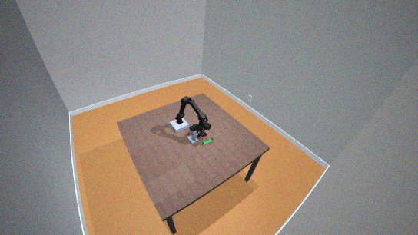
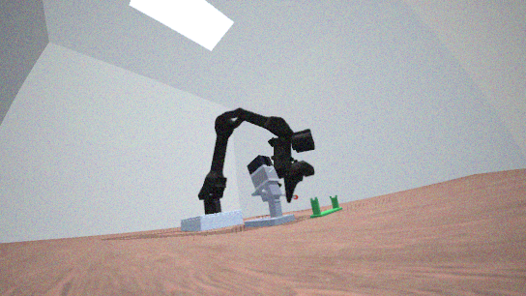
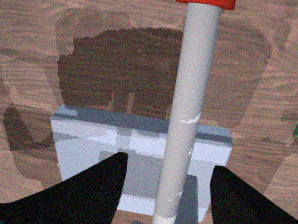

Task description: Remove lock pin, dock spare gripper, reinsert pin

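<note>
The lock pin [image 3: 192, 85] [image 2: 295, 196] shows a grey shaft and red head in the wrist view, its lower end out of frame. My gripper [image 3: 169, 168] [image 2: 290, 197] is partly open, its fingertips on either side of the shaft with a gap to each. The pale mount [image 3: 90, 160] [image 2: 270, 221] [image 1: 193, 140] has its base below the fingers. In the exterior view a tilted grey block with a black end, apparently the spare gripper [image 2: 265, 178], sits on top of the mount's column, close beside my wrist. How far the pin reaches into the socket is hidden.
An empty green cradle [image 1: 207, 141] [image 2: 327, 212] with two uprights stands on the table just beyond the mount. The arm's white base block [image 1: 179, 124] [image 2: 213, 222] is on the mount's other side. The tabletop [image 1: 184, 173] runs out to its edges around them.
</note>
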Controlling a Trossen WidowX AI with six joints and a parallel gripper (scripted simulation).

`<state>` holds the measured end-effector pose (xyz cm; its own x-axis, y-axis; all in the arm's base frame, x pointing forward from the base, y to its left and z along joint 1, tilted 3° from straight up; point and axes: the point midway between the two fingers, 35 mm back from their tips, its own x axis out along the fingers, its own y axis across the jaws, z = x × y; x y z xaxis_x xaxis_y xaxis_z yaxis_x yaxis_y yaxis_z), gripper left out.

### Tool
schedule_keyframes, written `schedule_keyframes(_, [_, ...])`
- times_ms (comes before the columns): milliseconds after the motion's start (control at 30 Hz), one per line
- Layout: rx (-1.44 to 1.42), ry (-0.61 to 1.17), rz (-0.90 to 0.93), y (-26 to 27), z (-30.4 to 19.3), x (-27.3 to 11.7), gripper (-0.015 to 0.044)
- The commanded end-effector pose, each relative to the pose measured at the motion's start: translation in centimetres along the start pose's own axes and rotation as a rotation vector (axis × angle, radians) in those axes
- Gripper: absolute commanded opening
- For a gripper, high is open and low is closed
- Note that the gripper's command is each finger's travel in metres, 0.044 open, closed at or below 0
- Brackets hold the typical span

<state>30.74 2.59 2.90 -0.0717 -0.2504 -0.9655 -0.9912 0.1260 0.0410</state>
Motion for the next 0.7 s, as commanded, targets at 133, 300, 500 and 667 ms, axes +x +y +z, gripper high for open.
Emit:
schedule_keyframes(133, [0.000, 0.000, 0.000, 0.0, 0.3, -0.6, 0.0200])
schedule_keyframes(300, [-0.005, 0.002, 0.004, 0.1, 0.7, -1.7, 0.0200])
schedule_keyframes(500, [-0.011, 0.006, 0.005, 0.2, 1.3, -2.9, 0.0200])
schedule_keyframes(667, [-0.016, 0.009, 0.005, 0.2, 1.7, -4.0, 0.0200])
